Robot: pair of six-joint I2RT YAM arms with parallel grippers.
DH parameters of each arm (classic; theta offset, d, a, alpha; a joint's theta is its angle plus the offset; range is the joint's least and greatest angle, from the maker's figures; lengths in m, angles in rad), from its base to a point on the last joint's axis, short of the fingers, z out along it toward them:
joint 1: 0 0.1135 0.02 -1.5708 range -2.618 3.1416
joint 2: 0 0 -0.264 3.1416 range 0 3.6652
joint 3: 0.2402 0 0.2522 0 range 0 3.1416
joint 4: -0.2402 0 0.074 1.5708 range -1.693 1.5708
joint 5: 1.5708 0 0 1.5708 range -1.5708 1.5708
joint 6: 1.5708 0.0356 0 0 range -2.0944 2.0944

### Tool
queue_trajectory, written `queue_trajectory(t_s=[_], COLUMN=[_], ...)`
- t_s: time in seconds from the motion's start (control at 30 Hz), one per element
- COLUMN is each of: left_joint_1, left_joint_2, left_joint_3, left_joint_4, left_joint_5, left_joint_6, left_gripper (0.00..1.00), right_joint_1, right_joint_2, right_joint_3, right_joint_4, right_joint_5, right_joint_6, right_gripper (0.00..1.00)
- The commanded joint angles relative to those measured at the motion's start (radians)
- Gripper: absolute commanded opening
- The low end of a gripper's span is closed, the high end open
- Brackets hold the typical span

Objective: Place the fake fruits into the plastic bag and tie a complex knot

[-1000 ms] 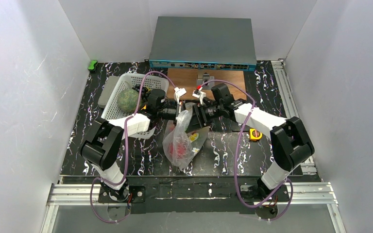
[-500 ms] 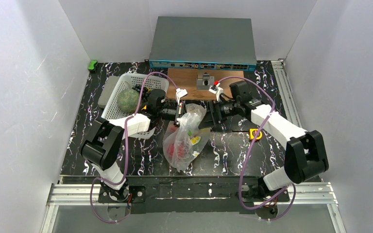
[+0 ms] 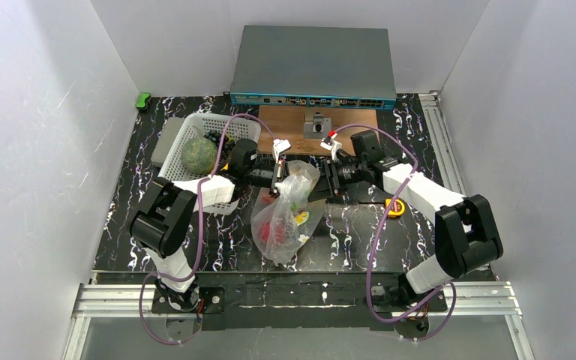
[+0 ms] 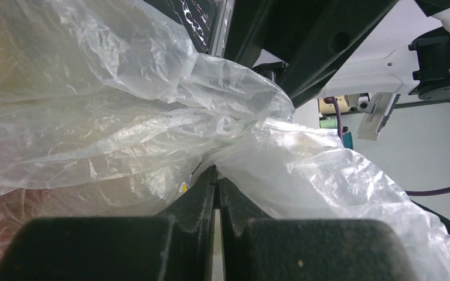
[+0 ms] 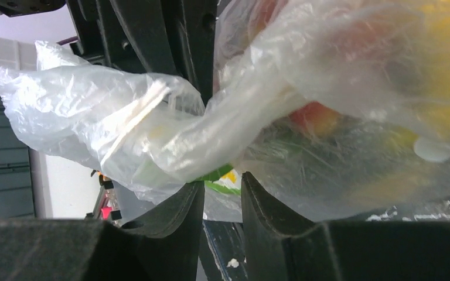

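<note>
**Overhead view, read left to right.** At my far left stands the white lattice basket. It holds a green ball with a dark bunch just beside it.

At centre lies the plastic bag, its body on the table towards the front edge. Inside it I see fake fruits, a red mass low down and a yellow piece above it. The bag's neck runs up between both claws.

The left gripper is clamped flat on the film. The right gripper has its jaws a little apart with bag film in the gap. I cannot tell whether it pinches.

**Margins.** Bare marbled surface shows left of the bag and along the near edge. A yellow tape measure lies right of the bag, beneath the right arm. A wooden board and a grey switch box line the far edge. White walls close three sides.
</note>
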Motion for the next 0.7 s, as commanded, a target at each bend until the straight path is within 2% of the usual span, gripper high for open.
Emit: queue_trajectory(t_s=[0.0,0.17,0.3,0.5,0.6,0.67], left_joint_1=[-0.005,-0.019,-0.03,-0.033,-0.033,-0.026], left_joint_2=[-0.02,-0.015,-0.016,-0.001,-0.001,-0.007], left_joint_3=[0.02,0.015,0.007,0.019,0.025,0.023], left_joint_4=[-0.008,-0.019,-0.025,0.055,0.06,0.056], left_joint_5=[0.036,0.052,0.059,0.06,0.059,0.053], left_joint_6=[0.026,0.037,0.046,-0.015,-0.024,-0.026], left_gripper=[0.0,0.0,0.0,0.0,0.0,0.0], right_joint_1=[0.039,0.057,0.066,0.1,0.105,0.095], right_joint_2=[0.011,0.031,0.044,0.051,0.036,0.011], right_joint_3=[0.049,0.095,0.131,0.064,0.035,0.027], right_joint_4=[0.146,0.214,0.228,0.276,0.257,0.189], right_joint_5=[-0.014,-0.004,-0.001,0.007,-0.016,-0.017], right_joint_6=[0.079,0.144,0.157,0.16,0.135,0.071], right_gripper=[0.36,0.37,0.43,0.45,0.48,0.54])
